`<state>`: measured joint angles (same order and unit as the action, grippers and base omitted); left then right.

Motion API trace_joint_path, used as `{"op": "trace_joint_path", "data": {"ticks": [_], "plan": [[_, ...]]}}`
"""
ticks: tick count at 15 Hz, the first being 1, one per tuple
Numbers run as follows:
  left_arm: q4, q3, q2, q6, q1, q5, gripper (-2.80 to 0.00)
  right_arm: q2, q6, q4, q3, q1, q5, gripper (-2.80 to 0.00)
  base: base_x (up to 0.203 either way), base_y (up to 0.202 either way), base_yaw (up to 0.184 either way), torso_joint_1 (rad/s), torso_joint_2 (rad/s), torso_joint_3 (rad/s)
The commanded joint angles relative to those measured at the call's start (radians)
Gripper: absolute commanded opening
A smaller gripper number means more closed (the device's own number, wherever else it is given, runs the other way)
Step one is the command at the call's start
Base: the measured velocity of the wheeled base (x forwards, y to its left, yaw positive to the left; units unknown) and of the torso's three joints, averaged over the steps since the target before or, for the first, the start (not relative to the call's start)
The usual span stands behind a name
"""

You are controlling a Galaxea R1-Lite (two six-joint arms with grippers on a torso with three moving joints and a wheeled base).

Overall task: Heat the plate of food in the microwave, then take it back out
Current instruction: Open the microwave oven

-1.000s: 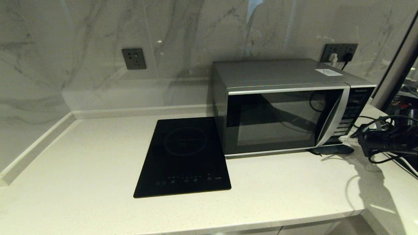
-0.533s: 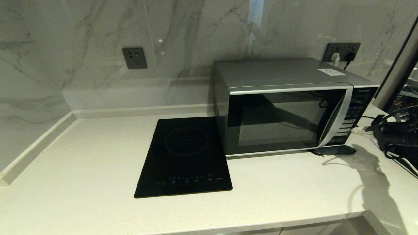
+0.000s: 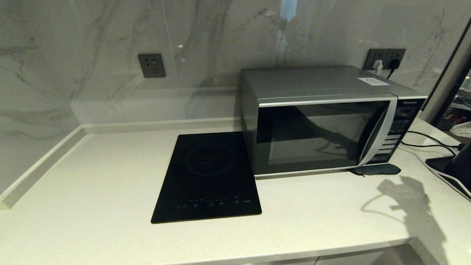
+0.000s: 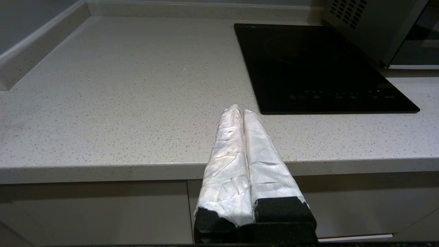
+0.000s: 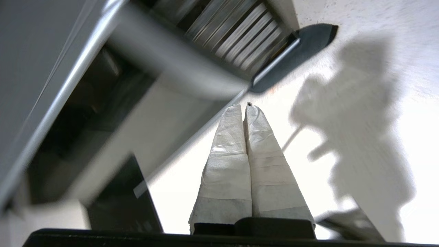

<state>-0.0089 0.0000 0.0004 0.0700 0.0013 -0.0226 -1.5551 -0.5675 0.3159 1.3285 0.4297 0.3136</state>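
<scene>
The silver-grey microwave (image 3: 320,121) stands at the back right of the counter with its dark glass door closed. No plate of food shows in any view, and the dark glass lets nothing inside be made out. My right gripper (image 5: 244,107) is shut with nothing held. It hovers off the microwave's (image 5: 137,68) front right corner, and none of that arm (image 3: 464,163) shows in the head view. My left gripper (image 4: 240,110) is shut and empty, parked low at the counter's front edge, left of the microwave's side (image 4: 370,31).
A flat black glass hob (image 3: 209,176) lies left of the microwave. A dark flat piece (image 3: 379,169) sticks out under the microwave's front right corner. Cables (image 3: 427,138) run across the counter on the right. Wall sockets (image 3: 151,66) (image 3: 384,59) sit on the marble backsplash.
My right arm has drawn back to the right, away from the microwave's button panel, and left the head view. Its shadow on the counter shifted with it. The microwave stays closed.
</scene>
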Motion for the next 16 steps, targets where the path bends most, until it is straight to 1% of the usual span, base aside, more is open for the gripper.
{"op": "trace_joint_path", "data": {"ticks": [1, 3, 4, 6, 8, 10, 12, 15, 16], "plan": [[0.000, 0.000, 0.001, 0.001, 0.000, 0.000, -2.80, 0.309, 0.035, 0.080, -0.052, -0.144, -0.133, -2.80, 0.000, 0.000, 0.000, 0.000, 0.00, 0.000], [0.000, 0.000, 0.001, 0.001, 0.000, 0.000, -2.80, 0.514, 0.087, 0.133, -0.112, -0.293, -0.234, -2.80, 0.000, 0.000, 0.000, 0.000, 0.00, 0.000], [0.000, 0.000, 0.001, 0.001, 0.000, 0.000, -2.80, 0.626, 0.131, 0.160, -0.148, -0.337, -0.266, -2.80, 0.000, 0.000, 0.000, 0.000, 0.00, 0.000], [0.000, 0.000, 0.001, 0.001, 0.000, 0.000, -2.80, 0.836, 0.198, 0.213, -0.225, -0.386, -0.332, -2.80, 0.000, 0.000, 0.000, 0.000, 0.00, 0.000], [0.000, 0.000, 0.001, 0.001, 0.000, 0.000, -2.80, 1.033, 0.235, 0.278, -0.303, -0.419, -0.408, -2.80, 0.000, 0.000, 0.000, 0.000, 0.00, 0.000], [0.000, 0.000, 0.001, 0.002, 0.000, 0.000, -2.80, 1.219, 0.258, 0.352, -0.372, -0.437, -0.455, -2.80, 0.000, 0.000, 0.000, -0.001, 0.00, 0.014], [0.000, 0.000, 0.001, 0.001, 0.000, 0.000, -2.80, 1.371, 0.296, 0.417, -0.428, -0.444, -0.475, -2.80, 0.000, 0.000, 0.000, 0.000, 0.00, 0.000], [0.000, 0.000, 0.001, 0.001, 0.000, 0.000, -2.80, 1.543, 0.419, 0.468, -0.521, -0.434, -0.487, -2.80, 0.000, 0.000, 0.000, 0.000, 0.00, 0.000], [0.000, 0.000, 0.001, 0.001, 0.000, 0.000, -2.80, 1.555, 0.423, 0.467, -0.565, -0.432, -0.490, -2.80, 0.000, 0.000, 0.000, 0.000, 0.00, 0.000]]}}
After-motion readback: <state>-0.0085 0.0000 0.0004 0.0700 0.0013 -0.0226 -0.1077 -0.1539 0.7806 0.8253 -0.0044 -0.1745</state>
